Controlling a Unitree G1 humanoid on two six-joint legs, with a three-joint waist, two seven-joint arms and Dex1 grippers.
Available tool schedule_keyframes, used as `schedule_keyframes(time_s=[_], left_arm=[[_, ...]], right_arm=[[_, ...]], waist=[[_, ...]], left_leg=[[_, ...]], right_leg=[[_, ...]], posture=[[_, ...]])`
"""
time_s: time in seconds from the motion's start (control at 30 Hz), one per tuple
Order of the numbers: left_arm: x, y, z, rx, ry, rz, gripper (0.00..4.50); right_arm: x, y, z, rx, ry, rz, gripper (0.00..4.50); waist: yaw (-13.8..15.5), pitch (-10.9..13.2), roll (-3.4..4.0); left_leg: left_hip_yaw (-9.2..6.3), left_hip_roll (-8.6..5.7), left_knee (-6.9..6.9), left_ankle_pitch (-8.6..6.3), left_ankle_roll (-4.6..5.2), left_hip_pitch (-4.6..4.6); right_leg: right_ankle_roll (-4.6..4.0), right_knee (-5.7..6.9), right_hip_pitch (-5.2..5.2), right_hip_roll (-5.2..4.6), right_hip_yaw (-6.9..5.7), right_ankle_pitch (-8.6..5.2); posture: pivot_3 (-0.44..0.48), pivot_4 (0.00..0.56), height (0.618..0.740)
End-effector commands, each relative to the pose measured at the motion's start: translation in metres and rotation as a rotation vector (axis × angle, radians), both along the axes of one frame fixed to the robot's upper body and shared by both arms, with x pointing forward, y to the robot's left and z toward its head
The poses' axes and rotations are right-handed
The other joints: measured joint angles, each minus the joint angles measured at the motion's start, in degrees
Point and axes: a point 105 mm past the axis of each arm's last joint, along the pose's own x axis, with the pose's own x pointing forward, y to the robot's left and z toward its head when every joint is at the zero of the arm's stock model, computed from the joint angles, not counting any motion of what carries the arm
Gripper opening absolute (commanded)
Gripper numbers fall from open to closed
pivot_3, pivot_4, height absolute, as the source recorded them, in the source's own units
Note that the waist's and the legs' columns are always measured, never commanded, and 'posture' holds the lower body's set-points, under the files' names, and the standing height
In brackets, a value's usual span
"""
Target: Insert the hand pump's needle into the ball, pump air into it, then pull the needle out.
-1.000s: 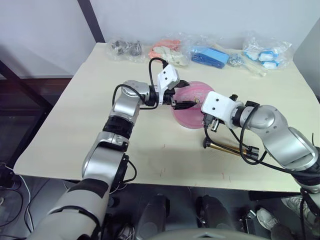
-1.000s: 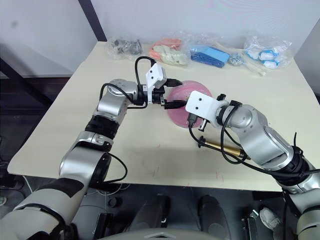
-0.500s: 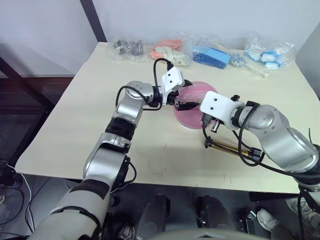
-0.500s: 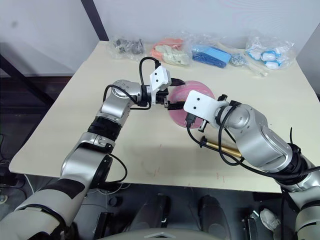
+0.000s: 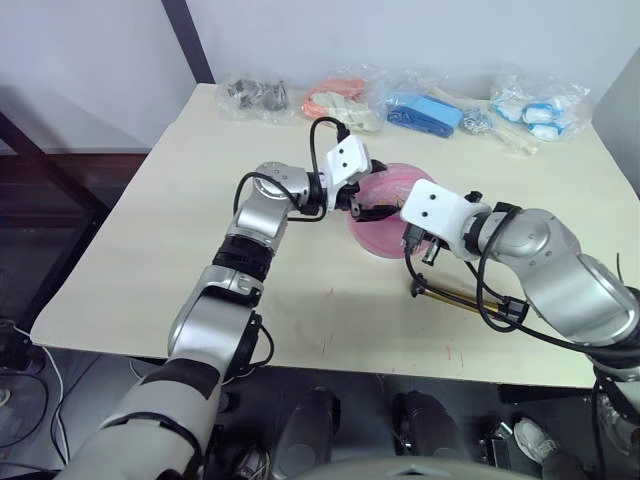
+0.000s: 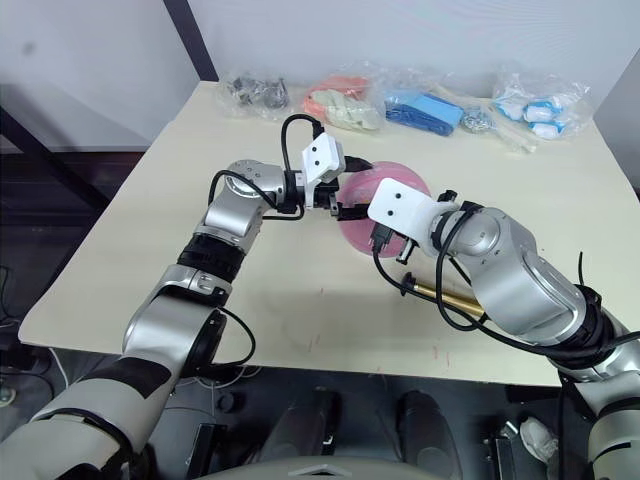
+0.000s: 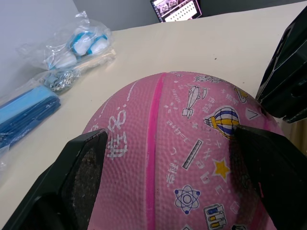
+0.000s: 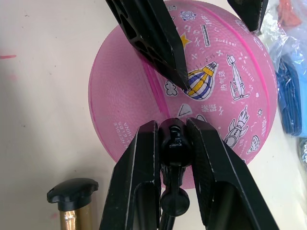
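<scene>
The ball sits on the table between my left gripper's wide-spread fingers. My right gripper pinches the needle fitting against it; the hand pump lies just beside.

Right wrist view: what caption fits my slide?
Right gripper pinching the needle fitting against the pink ball.

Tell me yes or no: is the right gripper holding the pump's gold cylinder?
No: the right gripper pinches the black needle fitting against the ball, while the hand pump lies on the table.
</scene>
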Motion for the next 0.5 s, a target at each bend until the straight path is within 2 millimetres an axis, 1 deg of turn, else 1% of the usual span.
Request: schedule_keyframes(time_s=[0.03, 0.5], left_arm=[[0.0105, 0.0222, -0.0514, 0.142, 0.112, 0.146, 4.50], [0.0115, 0.0225, -0.0515, 0.142, 0.113, 0.154, 4.50]], right_arm=[[-0.0235, 0.0188, 0.0376, 0.049, -0.130, 0.142, 0.34], [-0.0298, 0.0170, 0.0429, 0.049, -0.130, 0.139, 0.34]], waist=[[0.0, 0.0, 0.00], [0.0, 0.0, 0.02]], left_leg=[[-0.02, 0.00, 0.00, 0.00, 0.00, -0.01], [-0.20, -0.07, 0.00, 0.00, 0.00, -0.10]], right_leg=[[0.00, 0.00, 0.00, 0.00, -0.02, 0.00], [0.00, -0.03, 0.00, -0.08, -0.21, 0.00]], posture=[[0.000, 0.150, 0.740], [0.000, 0.150, 0.740]])
